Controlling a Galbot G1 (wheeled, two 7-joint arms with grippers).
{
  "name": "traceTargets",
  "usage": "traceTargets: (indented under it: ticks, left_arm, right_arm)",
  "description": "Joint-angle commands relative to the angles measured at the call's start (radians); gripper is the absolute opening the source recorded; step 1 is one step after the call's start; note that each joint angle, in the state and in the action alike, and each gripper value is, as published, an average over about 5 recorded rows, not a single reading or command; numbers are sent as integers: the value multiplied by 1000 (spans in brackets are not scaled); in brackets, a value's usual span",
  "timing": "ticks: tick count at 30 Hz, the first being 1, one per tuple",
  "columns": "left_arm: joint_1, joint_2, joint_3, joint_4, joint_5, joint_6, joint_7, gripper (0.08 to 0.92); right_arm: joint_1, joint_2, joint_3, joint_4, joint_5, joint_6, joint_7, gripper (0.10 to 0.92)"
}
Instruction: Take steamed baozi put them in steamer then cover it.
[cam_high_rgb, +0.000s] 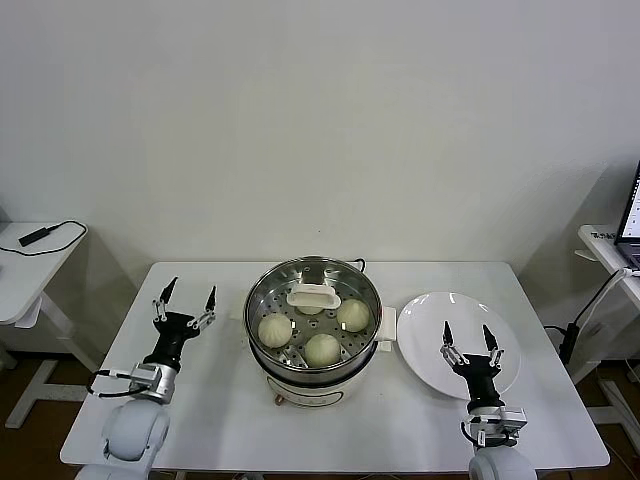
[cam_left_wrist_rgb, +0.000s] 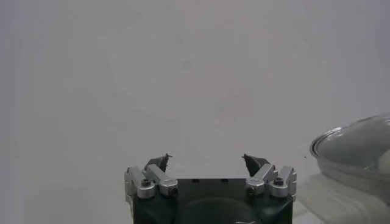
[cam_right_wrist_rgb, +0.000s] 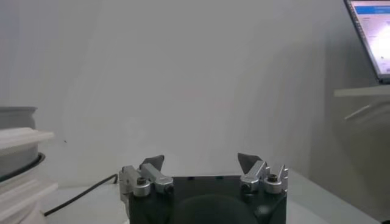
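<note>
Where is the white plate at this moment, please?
In the head view, the white plate lies on the table's right side, just beside the steamer, with the open right gripper over its near edge.

White table (cam_high_rgb: 230, 420) against a plain pale wall (cam_high_rgb: 320, 120). Round white plate (cam_high_rgb: 430, 325) lies flat on the table's right half, nothing on it. Side table (cam_high_rgb: 20, 270) far left carries a small black device with cable (cam_high_rgb: 40, 236). Far right: second side table (cam_high_rgb: 605, 245) with an open laptop (cam_high_rgb: 632, 215); cables hang below it (cam_high_rgb: 590, 310).

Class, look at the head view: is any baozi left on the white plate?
No: the plate is bare; the baozi sit inside the steamer.
</note>
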Motion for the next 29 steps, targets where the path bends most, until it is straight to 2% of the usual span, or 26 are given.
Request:
traceTargets:
  ticks: [1, 14, 29]
  left_arm:
    - [83, -11, -20, 3, -65, -40, 28, 823]
    - [152, -19, -21, -15, -43, -32, 58, 823]
    - [157, -27, -13, -27, -27, -37, 57, 823]
  right_arm:
    - [-4, -4, 0, 5, 17, 1, -1, 823]
    - [-6, 7, -1, 7, 10, 1, 3, 823]
    - [-3, 14, -2, 6, 3, 7, 5, 823]
